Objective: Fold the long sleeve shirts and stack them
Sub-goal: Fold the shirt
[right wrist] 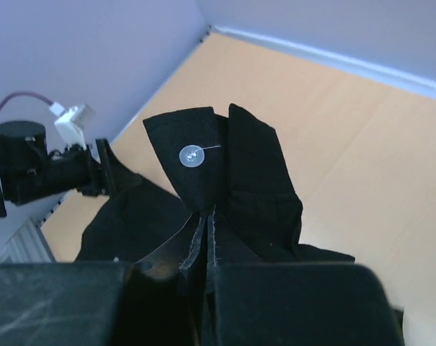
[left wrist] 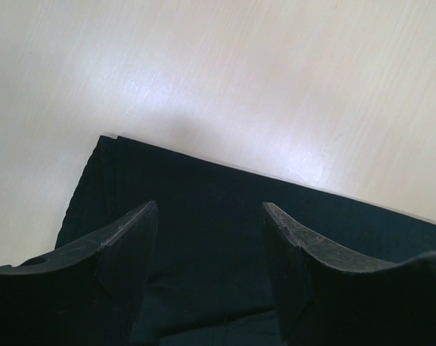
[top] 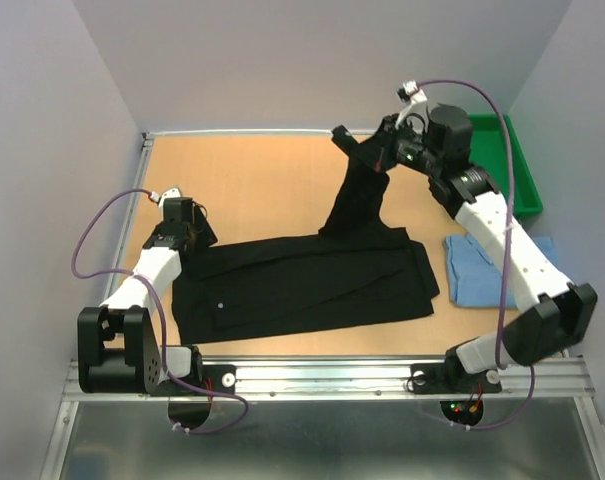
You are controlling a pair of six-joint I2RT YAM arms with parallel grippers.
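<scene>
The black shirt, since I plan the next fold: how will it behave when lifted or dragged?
Probably floppy: the sleeve pinched in the right gripper hangs in a limp column while the rest of the black shirt lies flat. Likely light, since a small pinch holds it up. Dragged over the smooth table, it may bunch rather than slide.

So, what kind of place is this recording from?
Probably a lab test cell, not a home: a wooden tabletop boxed in by plain white panels, two arms bolted to a metal rail.
</scene>
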